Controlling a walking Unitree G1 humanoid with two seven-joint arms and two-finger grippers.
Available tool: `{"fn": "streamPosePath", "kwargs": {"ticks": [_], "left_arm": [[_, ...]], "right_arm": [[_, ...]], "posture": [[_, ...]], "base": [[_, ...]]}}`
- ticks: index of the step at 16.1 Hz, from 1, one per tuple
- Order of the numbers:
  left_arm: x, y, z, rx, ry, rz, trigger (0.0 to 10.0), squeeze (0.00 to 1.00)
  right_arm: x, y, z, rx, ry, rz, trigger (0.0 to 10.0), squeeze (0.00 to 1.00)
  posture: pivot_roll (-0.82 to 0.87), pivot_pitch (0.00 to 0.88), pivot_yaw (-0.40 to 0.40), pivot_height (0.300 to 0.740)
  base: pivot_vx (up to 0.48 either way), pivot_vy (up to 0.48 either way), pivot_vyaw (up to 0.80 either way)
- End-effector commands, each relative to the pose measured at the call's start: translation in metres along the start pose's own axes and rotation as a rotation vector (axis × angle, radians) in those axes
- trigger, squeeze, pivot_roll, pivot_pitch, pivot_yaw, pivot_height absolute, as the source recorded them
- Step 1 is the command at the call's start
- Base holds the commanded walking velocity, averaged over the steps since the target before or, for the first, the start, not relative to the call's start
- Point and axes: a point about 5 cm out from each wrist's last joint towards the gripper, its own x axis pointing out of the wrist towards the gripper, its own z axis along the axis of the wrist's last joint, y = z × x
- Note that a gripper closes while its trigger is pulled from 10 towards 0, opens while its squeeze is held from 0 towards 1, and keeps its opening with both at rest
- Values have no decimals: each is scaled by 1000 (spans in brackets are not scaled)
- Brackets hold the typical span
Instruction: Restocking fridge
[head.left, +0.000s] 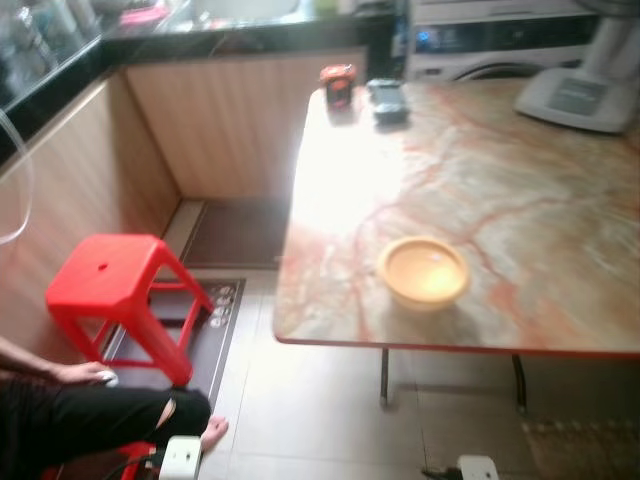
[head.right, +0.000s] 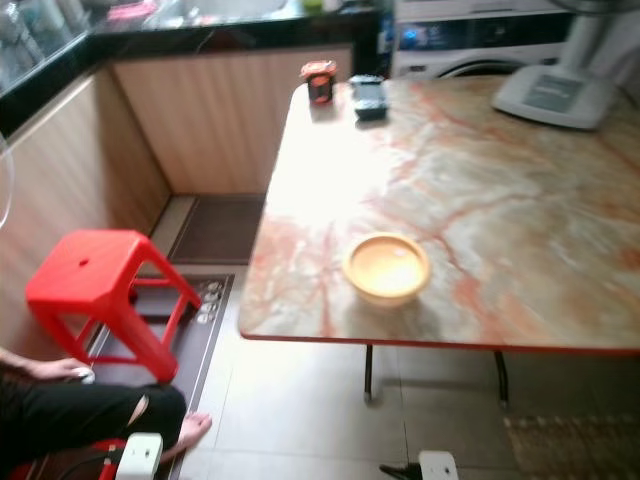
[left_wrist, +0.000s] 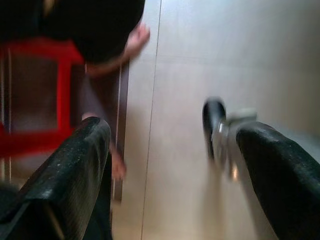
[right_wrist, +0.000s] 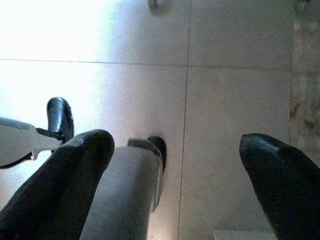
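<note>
Both pincers hung idle over the floor: the left gripper (left_wrist: 170, 165) had its two black fingers spread wide with nothing between them, pointing down at pale tiles (left_wrist: 200, 50), and the right gripper (right_wrist: 175, 170) was likewise spread and empty above the tiles.

At the far left ran a dark countertop (head.left: 60, 75) over wooden cabinet fronts (head.left: 230, 120). Near left, a red plastic stool (head.left: 110, 285) stood partly on a dark floor mat (head.left: 215, 330), and a seated person's leg in black (head.left: 90, 415) and bare foot (head.left: 213, 431) showed at the near edge.

Right of the stool stood a marble-patterned table (head.left: 520, 200). A yellow bowl (head.left: 422, 271) sat near its near-left corner, apart from everything else. At the far-left corner a small red container (head.left: 338, 84) stood just beside a dark object (head.left: 388, 102) too blurred to name. A white appliance base (head.left: 575, 95) sat at the far right, with a white machine (head.left: 480, 45) behind the table.

No fridge could be made out. If the bowl is the item to stock, it looks stiff, light and smooth, probably plastic though possibly breakable; pinching the rim wall with one finger inside seems the surest hold.
</note>
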Motion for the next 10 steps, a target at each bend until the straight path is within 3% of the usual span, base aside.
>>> {"fn": "streamPosePath", "kwargs": {"ticks": [1,3,4,5,6,10], "left_arm": [[-1,5,1,-9,-42,25,10000,0],[-2,7,6,10,-112,52,10000,0],[-1,4,24,14,-203,68,10000,0],[-2,-2,60,15,-386,98,10000,0],[-9,2,81,-6,-551,173,10000,0],[-25,16,93,-38,-729,270,10000,0]], "right_arm": [[-1,0,-6,21,11,-2,10000,0],[-1,1,-7,29,11,-1,10000,0],[-1,1,-8,29,12,0,10000,0],[-1,2,-8,30,12,-1,10000,0],[-1,1,-9,39,8,-4,10000,0],[-2,1,-12,36,15,-7,10000,0]], "posture": [[-102,11,95,740],[-97,4,105,740],[-98,1,109,740],[-103,0,114,740],[-102,0,113,740],[-82,0,106,740]], "base": [[0,0,0],[0,0,0],[0,0,0],[0,0,0],[0,0,0],[0,0,0]]}}
